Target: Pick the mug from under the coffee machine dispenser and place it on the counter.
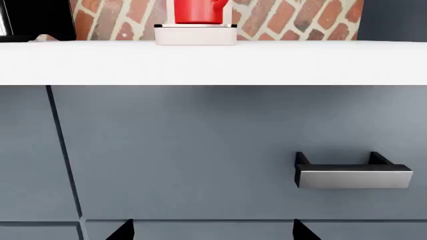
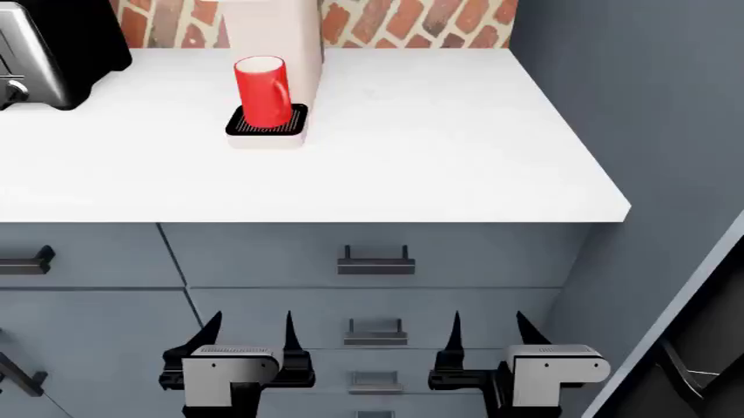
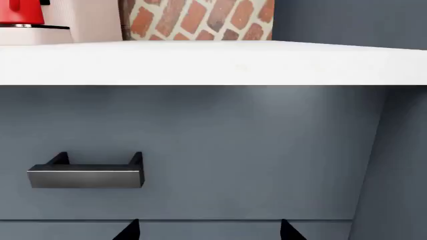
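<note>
Glossy red cylindrical mug (image 1: 199,11) is sitting on the black grated drip tray (image 1: 195,26), seen from your left wrist beyond the flat white table (image 1: 213,62). From the head, the cream-white boxy coffee machine (image 2: 274,30) is backing it, ready for filling, while your left tool (image 2: 249,335) and right tool (image 2: 489,335) are hanging spread apart, empty, before the grey-blue drawers (image 2: 267,257). From the right wrist, a brushed metal handle (image 3: 85,175) is facing you.

White tabletop (image 3: 220,62) edge runs straight across the upper view. Grey-blue drawer front (image 3: 220,150) below it, dark bar handle (image 3: 85,175) at 8 o'clock. Red mug (image 3: 20,12) at 10 o'clock, cut off by the frame, standing on the coffee machine's base (image 3: 33,34). Brick wall (image 3: 197,20) at 12. Two black jaw tips at 6, set apart.
</note>
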